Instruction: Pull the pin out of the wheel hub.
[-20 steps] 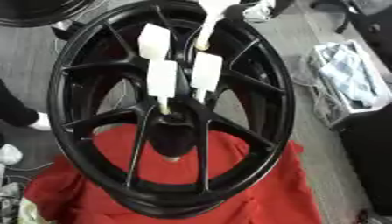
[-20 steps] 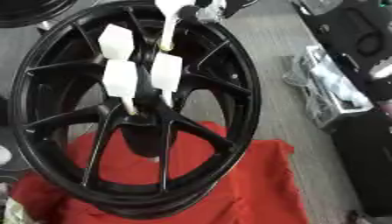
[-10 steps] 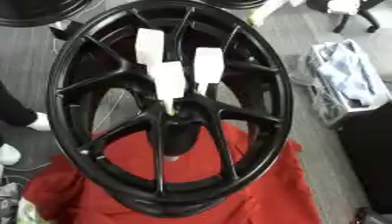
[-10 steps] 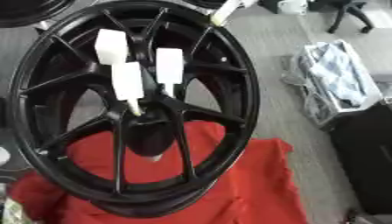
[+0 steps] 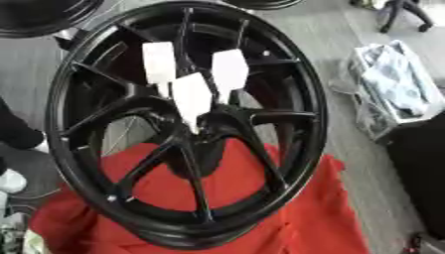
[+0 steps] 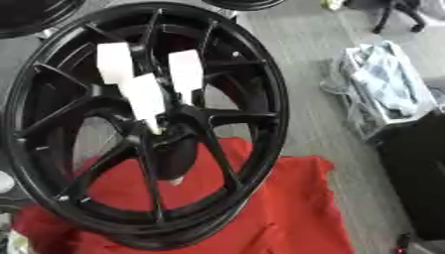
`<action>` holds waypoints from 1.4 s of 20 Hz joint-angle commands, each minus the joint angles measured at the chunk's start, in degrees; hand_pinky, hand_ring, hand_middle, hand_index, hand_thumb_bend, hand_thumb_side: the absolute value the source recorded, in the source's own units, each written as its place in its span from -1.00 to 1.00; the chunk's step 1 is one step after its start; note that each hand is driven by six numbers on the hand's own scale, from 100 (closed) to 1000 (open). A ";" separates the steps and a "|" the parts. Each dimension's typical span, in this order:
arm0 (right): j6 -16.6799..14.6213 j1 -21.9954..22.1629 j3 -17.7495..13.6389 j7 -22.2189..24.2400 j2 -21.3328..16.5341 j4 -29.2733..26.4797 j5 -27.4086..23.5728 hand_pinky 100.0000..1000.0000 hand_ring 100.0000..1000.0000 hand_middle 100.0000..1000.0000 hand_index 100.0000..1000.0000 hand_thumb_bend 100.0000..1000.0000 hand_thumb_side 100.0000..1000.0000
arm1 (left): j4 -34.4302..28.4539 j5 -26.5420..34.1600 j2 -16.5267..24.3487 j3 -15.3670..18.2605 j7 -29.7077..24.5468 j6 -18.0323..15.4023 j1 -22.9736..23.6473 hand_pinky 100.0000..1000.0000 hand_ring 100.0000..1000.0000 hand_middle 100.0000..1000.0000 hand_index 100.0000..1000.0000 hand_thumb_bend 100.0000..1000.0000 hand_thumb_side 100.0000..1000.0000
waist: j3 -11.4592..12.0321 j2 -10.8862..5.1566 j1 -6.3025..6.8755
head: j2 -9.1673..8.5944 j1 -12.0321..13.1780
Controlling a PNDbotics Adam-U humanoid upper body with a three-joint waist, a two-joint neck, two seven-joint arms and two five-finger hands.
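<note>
Gone from the top rim is the pale shape that hung there a second ago, but our whole view has hardly slid, so that's the shape moving away, not the head tilting.

Biggest thing first: one black wheel (image 5: 315, 124), lying flat, face up, its lower rim bedded in one red cloth (image 5: 304, 218). At its hub (image 5: 207, 133), where the spokes meet, stand the white pins (image 5: 191, 96). We count three, blocky white heads on thin stems: two behind, side by side, one in front and lower. All three look still seated, so the pull isn't done.

Neither of our hands shows in either eye, so we cannot tell how the fingers stand, spread or pinching.

To do this well, we reckon we come in from above, pinch the front pin low near the hub, and draw along its own line rather than sideways; a crooked tug could bind it or rock the wheel on the cloth.

Off right, one tray of pale rags (image 5: 391, 74) sits well apart.
</note>
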 commanded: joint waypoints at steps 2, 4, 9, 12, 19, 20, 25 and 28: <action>0.57 5.79 -5.94 -2.33 6.14 -4.44 7.49 0.72 0.42 0.04 0.42 -1.00 -1.00 | -1.09 0.11 1.85 0.89 0.51 -0.29 -0.69 0.35 0.49 0.28 0.34 -1.00 0.51 | -0.40 -0.60 0.31 | -1.20 0.98; -0.29 8.46 -6.89 -1.28 9.45 -5.88 11.03 0.80 0.57 0.35 0.69 -1.00 -1.00 | -1.09 0.17 1.74 0.87 0.50 -0.31 -0.72 0.36 0.49 0.28 0.34 -1.00 0.52 | -0.58 -0.53 0.51 | -1.28 1.21; -1.77 12.25 -8.40 0.61 14.74 -6.34 15.10 0.88 0.69 0.57 0.83 -0.94 -1.00 | -1.03 0.15 1.66 0.77 0.33 -0.29 -0.80 0.36 0.49 0.28 0.34 -1.00 0.51 | -0.94 -0.50 0.76 | -1.19 1.65; -1.93 13.09 -8.62 1.03 16.03 -6.04 14.95 0.90 0.71 0.60 0.84 -0.76 -0.86 | -0.98 0.17 1.68 0.75 0.28 -0.31 -0.81 0.36 0.49 0.28 0.34 -1.00 0.51 | -0.98 -0.55 0.87 | -1.21 1.83; -0.90 13.42 -8.77 1.38 16.96 -5.91 13.33 0.89 0.69 0.60 0.83 -0.82 -0.92 | -0.96 0.26 1.69 0.68 0.19 -0.33 -0.82 0.36 0.49 0.29 0.35 -1.00 0.52 | -1.11 -0.62 0.96 | -1.07 1.95; -0.75 13.43 -8.78 1.45 17.04 -6.12 13.20 0.89 0.69 0.60 0.83 -0.82 -0.92 | -0.95 0.26 1.69 0.67 0.17 -0.32 -0.81 0.36 0.49 0.29 0.35 -1.00 0.52 | -1.12 -0.61 0.97 | -1.04 1.96; 0.57 13.69 -8.95 1.03 17.49 -6.57 14.49 0.92 0.73 0.66 0.85 -0.77 -0.75 | -0.83 0.26 1.77 0.47 -0.06 -0.28 -0.80 0.37 0.49 0.29 0.35 -1.00 0.51 | -1.12 -0.64 1.04 | -0.88 2.00; 1.13 13.87 -8.82 0.14 17.50 -6.67 16.60 0.94 0.75 0.67 0.87 -0.65 -0.78 | -0.82 0.24 1.76 0.44 -0.17 -0.31 -0.87 0.37 0.49 0.29 0.35 -1.00 0.51 | -1.20 -0.65 1.12 | -0.88 1.92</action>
